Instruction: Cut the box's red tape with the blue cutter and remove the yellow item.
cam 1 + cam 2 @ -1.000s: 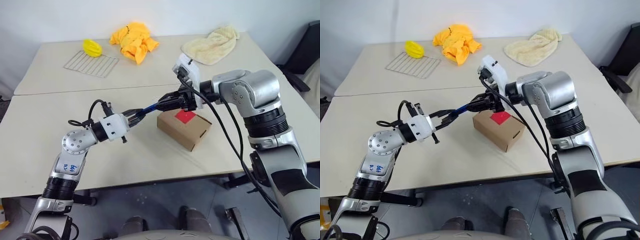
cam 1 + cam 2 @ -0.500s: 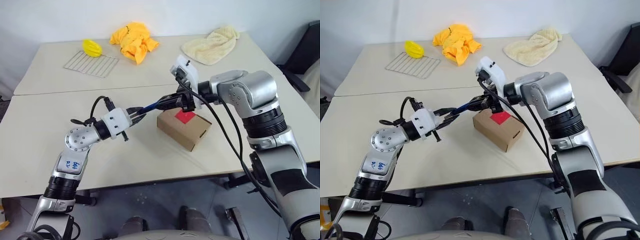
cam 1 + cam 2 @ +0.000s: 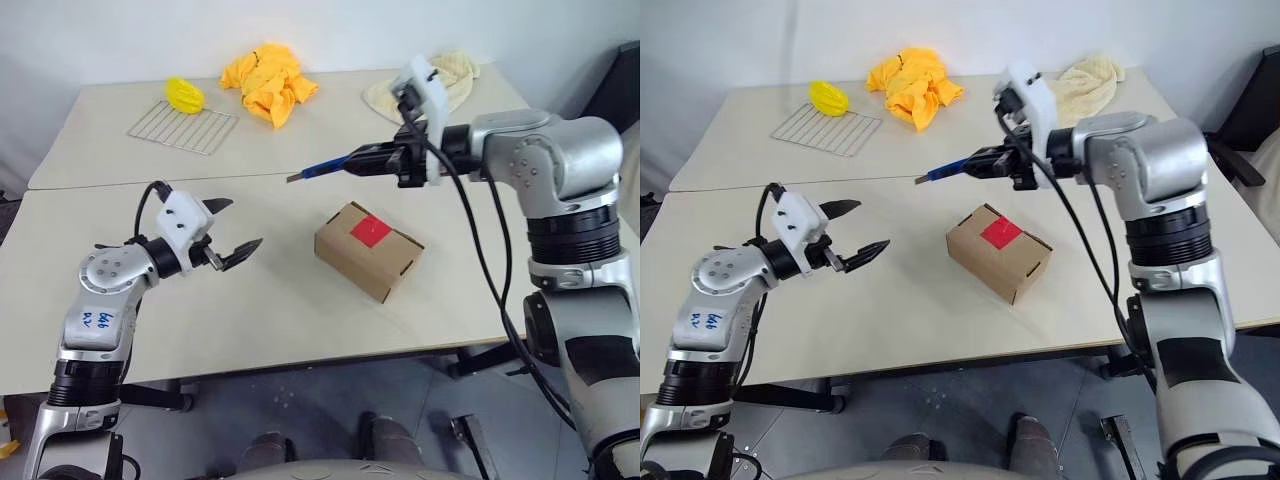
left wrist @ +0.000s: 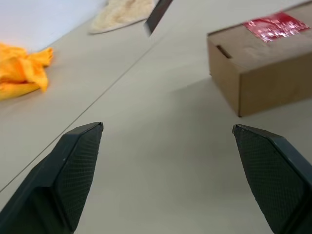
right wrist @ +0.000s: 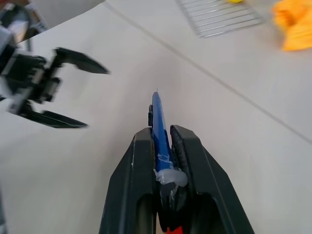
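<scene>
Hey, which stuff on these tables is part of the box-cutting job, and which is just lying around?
Part of the job:
- blue cutter, held in the right gripper
- box
- red tape on the box's top

Just lying about:
- orange cloth
- cream towel
- wire rack
- lemon-shaped yellow thing

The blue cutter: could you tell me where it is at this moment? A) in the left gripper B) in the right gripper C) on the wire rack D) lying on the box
B: the right gripper is shut on the blue cutter, held in the air above the table.
</scene>
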Robot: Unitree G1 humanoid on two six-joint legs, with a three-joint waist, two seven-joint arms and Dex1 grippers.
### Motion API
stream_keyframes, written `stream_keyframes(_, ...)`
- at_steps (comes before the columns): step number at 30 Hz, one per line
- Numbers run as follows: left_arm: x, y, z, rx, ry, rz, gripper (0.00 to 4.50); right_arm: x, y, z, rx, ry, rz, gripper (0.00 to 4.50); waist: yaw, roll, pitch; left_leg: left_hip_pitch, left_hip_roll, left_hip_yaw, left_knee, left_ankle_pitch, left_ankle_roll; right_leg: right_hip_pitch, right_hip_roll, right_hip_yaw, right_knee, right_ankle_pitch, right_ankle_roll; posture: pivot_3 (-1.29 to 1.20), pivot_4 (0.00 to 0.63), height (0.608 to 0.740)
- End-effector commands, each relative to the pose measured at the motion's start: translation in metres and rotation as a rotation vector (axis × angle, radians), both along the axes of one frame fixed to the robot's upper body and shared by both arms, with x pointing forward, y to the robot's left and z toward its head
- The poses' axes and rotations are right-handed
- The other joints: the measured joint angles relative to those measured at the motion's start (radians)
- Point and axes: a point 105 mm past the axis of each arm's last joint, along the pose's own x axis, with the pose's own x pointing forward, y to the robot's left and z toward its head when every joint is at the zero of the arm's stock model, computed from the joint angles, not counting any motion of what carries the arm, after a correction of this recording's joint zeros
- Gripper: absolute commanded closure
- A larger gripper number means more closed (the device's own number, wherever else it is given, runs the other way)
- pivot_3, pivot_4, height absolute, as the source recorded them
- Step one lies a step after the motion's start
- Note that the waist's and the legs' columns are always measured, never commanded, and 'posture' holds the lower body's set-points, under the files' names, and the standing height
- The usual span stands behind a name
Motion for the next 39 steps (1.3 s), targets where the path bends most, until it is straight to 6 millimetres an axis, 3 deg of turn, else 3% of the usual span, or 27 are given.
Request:
stream_keyframes(1,-0.005,-0.026,0.017,-0.083,-0.011,-0.079,0.04,-0.006,-0.023,0.017,0.044,-0.076,-0.075,4.32,0.004,0.0,0.0,0.0,0.0,0.0,0.0,0.0,0.0,0.0,0.0,0.0,0.0,0.0,0.0,0.0,0.15,0.74)
stream_keyframes(2,-0.005,-0.035,0.018,-0.105,0.002,-0.104,0.04,-0.006,-0.027,0.016,0.05,-0.078,-0.098,4.32,0.008,0.0,0.0,0.0,0.0,0.0,0.0,0.0,0.0,0.0,0.0,0.0,0.0,0.0,0.0,0.0,0.15,0.74)
stream_keyframes(5,-0.008,-0.06,0.021,-0.149,0.023,-0.204,0.63,-0.008,-0.041,0.013,0.06,-0.086,-0.164,4.32,0.014,-0.001,0.0,0.0,0.0,0.001,0.0,0.0,0.0,0.0,0.0,0.0,-0.001,0.0,0.0,0.0,0.15,0.74)
stream_keyframes(10,-0.004,-0.109,0.024,-0.244,0.106,-0.352,2.17,-0.02,-0.062,0.005,0.064,-0.109,-0.267,4.32,0.03,-0.001,0.0,-0.001,0.0,0.001,0.001,0.0,0.0,0.0,0.0,0.0,-0.001,0.0,0.0,0.0,0.15,0.74)
stream_keyframes(18,0.006,-0.14,0.006,-0.214,0.346,-0.368,4.49,-0.037,-0.07,-0.003,0.045,-0.119,-0.333,4.32,0.022,-0.001,0.001,0.0,-0.001,0.002,0.001,0.0,0.0,0.0,0.0,0.001,-0.001,0.0,0.0,0.0,0.15,0.74)
stream_keyframes(28,0.017,-0.153,-0.024,-0.119,0.435,-0.317,4.49,-0.05,-0.064,-0.033,-0.039,-0.066,-0.327,4.32,0.036,-0.001,0.001,-0.001,-0.001,0.002,0.001,0.0,0.0,0.0,0.0,0.001,-0.001,0.0,0.0,0.0,0.15,0.74)
stream_keyframes(39,0.022,-0.166,-0.025,-0.112,0.405,-0.322,4.49,-0.036,-0.064,-0.049,-0.093,-0.058,-0.353,4.32,0.047,-0.001,0.001,-0.001,-0.001,0.002,0.003,0.0,0.0,0.0,0.0,0.002,-0.001,0.0,0.001,0.0,0.15,0.74)
